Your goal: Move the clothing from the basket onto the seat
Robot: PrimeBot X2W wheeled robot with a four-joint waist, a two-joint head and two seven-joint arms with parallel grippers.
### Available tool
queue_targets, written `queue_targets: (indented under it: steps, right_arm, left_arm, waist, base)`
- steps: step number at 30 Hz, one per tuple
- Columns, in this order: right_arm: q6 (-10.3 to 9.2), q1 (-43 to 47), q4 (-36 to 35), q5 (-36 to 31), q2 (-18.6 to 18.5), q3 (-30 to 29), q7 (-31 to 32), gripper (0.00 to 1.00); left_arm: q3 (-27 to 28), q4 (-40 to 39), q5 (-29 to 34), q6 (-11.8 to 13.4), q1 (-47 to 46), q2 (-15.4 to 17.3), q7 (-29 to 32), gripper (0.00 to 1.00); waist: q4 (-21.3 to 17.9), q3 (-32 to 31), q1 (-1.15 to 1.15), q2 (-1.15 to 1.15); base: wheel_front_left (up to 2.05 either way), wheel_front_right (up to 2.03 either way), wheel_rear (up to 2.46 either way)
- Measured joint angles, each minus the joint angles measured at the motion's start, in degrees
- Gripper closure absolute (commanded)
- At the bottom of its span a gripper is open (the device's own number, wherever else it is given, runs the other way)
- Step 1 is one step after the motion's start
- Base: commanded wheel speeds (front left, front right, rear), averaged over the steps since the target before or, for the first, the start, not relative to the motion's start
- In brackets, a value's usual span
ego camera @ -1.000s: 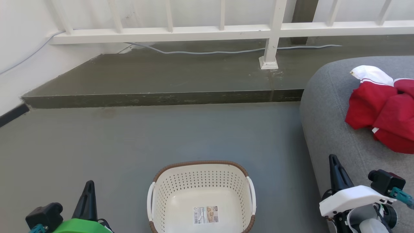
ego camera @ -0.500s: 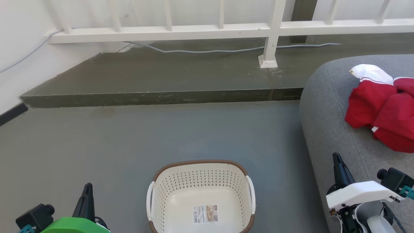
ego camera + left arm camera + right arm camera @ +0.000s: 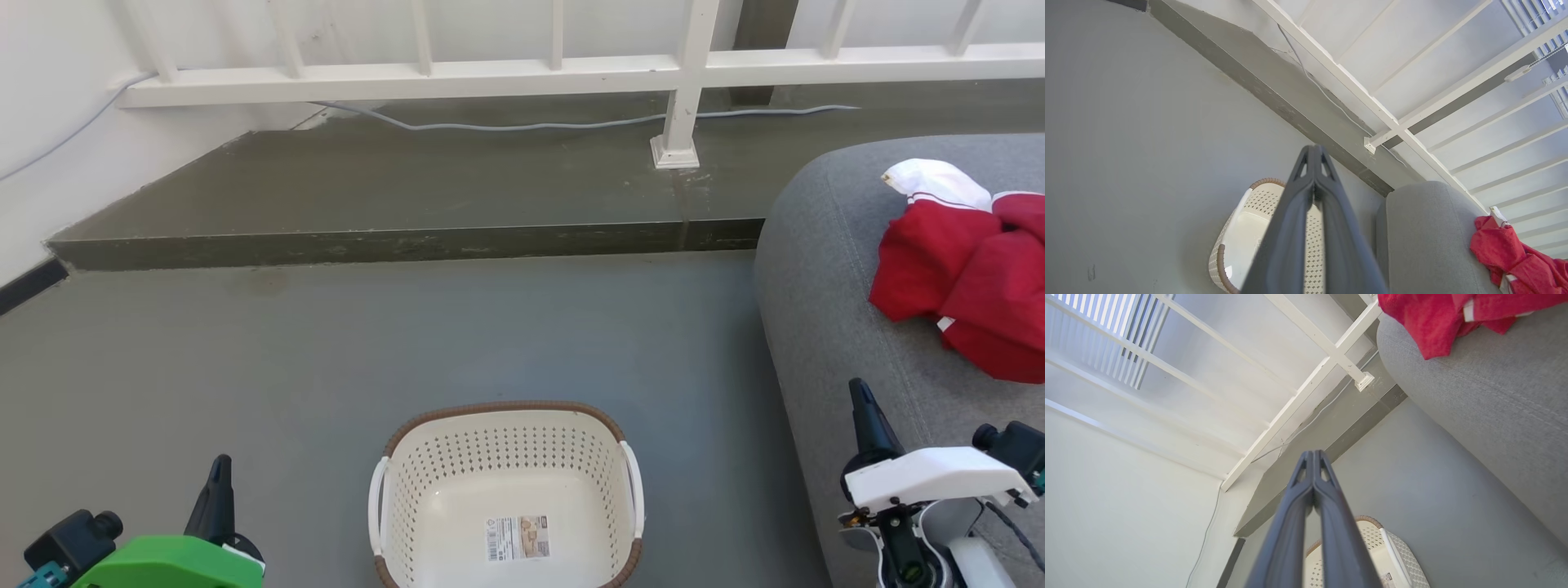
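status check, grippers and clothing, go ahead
Left gripper and right gripper shut, empty. Clothing on the seat, basket empty. Nothing in the way.

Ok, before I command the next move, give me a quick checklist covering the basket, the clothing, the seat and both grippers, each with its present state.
1. Basket emptied: ok, just its paper label lies inside.
2. Clothing on the seat: ok, the red bundle lies on the grey cushion.
3. Whole bundle supported: cannot tell, it runs past the head view's right edge.
4. Left gripper shut and empty: ok.
5. Right gripper shut and empty: ok.
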Motion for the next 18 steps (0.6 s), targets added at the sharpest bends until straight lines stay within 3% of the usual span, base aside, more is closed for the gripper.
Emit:
queue_targets:
  steps: [18]
  right_arm:
    - [2.22,-2.08,0.92,12.95,0.23,-3.16,3.52,1.0]
  left_arm:
    - [3.13,2.22,-12.37,-2.26,-2.52,-1.41,3.22,1.0]
  waist:
    - [-0.21,0.32,0.0,0.0]
  base:
    - [0.0,0.0,0.0]
